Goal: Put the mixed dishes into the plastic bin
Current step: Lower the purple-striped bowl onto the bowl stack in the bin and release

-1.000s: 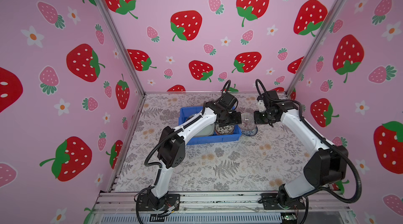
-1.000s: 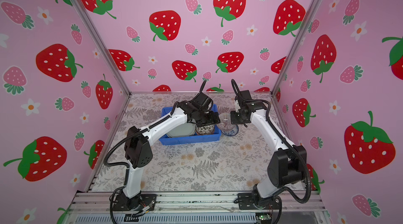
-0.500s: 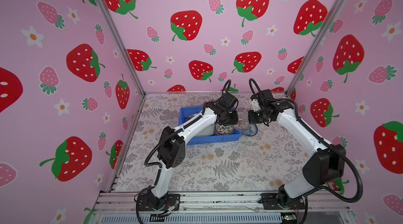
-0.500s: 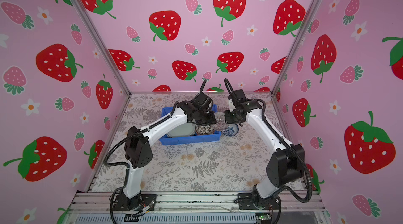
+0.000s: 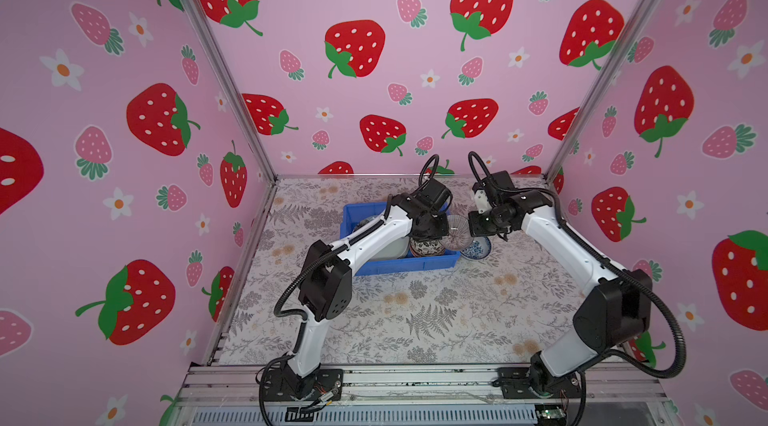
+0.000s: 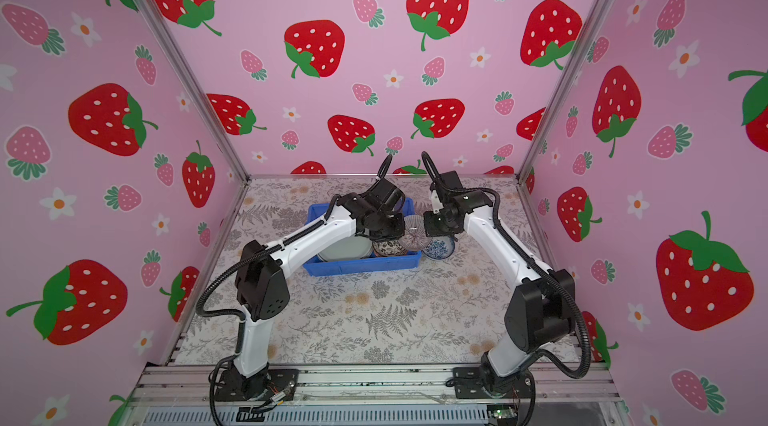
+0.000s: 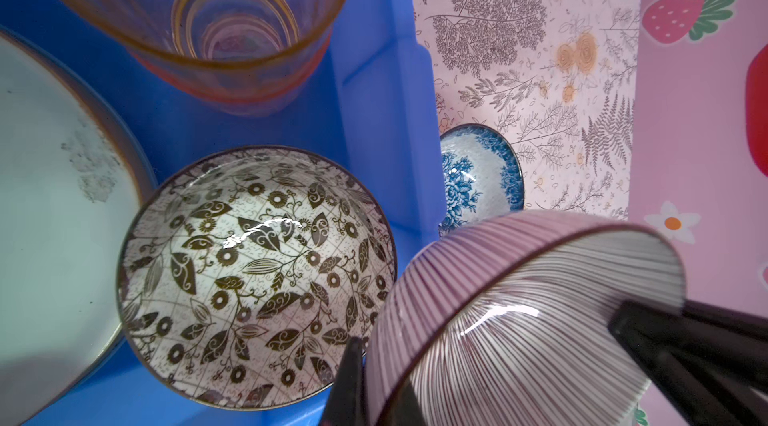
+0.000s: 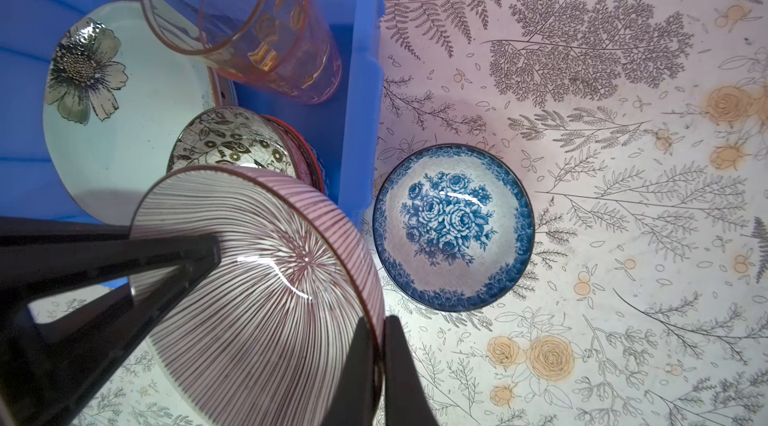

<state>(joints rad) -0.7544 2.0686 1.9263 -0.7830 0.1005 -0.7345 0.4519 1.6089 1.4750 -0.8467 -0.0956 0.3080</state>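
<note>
A pink-striped bowl [image 8: 257, 299] hangs tilted over the right end of the blue plastic bin [image 5: 407, 266], held at opposite rims by both grippers. My left gripper [image 7: 370, 370] is shut on one rim and my right gripper [image 8: 379, 345] on the other. In both top views the bowl [image 5: 456, 232] [image 6: 413, 232] sits between the left gripper [image 5: 442, 233] and the right gripper [image 5: 471, 228]. In the bin lie a pale green flower plate [image 8: 137, 112], a black-white bowl [image 7: 257, 274] nested in an orange-red bowl [image 8: 309, 154], and a tinted glass tumbler [image 7: 220, 21]. A blue-white bowl [image 8: 453, 228] stands on the table just outside the bin's right wall.
The bin [image 6: 361, 268] sits at the back middle of the floral table [image 5: 415, 312]. Strawberry-print walls [image 5: 374, 71] close in the back and both sides. The arm bases are bolted to a metal rail [image 5: 415, 378] at the front edge.
My right gripper has carried the striped bowl left toward the bin. My left gripper, open a second ago, has shut on the bowl's other rim.
</note>
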